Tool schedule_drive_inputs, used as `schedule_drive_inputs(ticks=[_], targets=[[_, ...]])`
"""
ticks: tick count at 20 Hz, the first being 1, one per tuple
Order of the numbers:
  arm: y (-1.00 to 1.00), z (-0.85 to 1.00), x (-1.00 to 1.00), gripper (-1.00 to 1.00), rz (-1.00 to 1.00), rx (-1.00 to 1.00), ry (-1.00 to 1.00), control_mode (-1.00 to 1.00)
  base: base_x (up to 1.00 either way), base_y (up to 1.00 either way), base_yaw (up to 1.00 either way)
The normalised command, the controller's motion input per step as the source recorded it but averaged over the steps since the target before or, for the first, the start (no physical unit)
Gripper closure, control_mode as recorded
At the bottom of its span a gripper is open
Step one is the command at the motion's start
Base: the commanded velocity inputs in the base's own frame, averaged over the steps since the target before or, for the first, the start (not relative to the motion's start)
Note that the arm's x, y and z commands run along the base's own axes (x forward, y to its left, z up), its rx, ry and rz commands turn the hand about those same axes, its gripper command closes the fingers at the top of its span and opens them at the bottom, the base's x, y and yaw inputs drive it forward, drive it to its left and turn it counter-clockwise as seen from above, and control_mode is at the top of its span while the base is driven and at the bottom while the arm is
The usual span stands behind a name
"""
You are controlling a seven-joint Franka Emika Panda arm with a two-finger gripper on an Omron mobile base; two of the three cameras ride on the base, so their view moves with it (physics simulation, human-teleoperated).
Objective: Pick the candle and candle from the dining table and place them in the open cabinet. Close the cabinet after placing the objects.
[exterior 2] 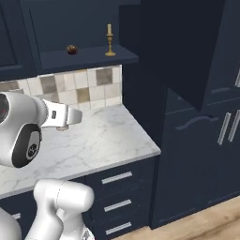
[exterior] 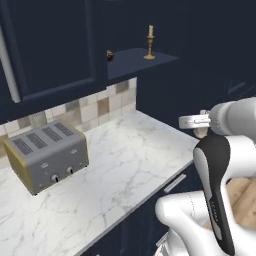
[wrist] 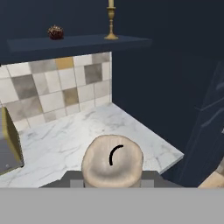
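The gripper (wrist: 112,186) is closed on the grey-beige stub candle (wrist: 112,161), held near, above the marble counter (exterior: 125,165). The tan taper candle (exterior: 150,43) stands on the far open cabinet (exterior: 142,61) shelf, 1 small dark red object (exterior: 110,55) left of it. A toaster (exterior: 46,155) sits left.

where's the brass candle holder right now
The brass candle holder stands upright on the open cabinet's shelf, near its right end, with a small dark red thing to its left, above the tiled wall.
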Motion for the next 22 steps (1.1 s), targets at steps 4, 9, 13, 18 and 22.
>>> schedule_drive_inputs(ticks=[4,9,13,18,22], targets=[[0.00,0.00,0.00,1.00,0.00,0.00,0.00,1.00,0.84,-0.01,0.08],[0.00,0.00,0.00,1.00,0.00,0.00,0.00,1.00,0.90,0.00,0.00],[0.00,0.00,0.00,1.00,0.00,0.00,0.00,1.00,0.97,0.07,0.00],[0.00,0.00,0.00,1.00,0.00,0.00,0.00,1.00,1.00,0.26,0.07],[0.00,0.00,0.00,1.00,0.00,0.00,0.00,1.00,0.97,0.05,0.52]])
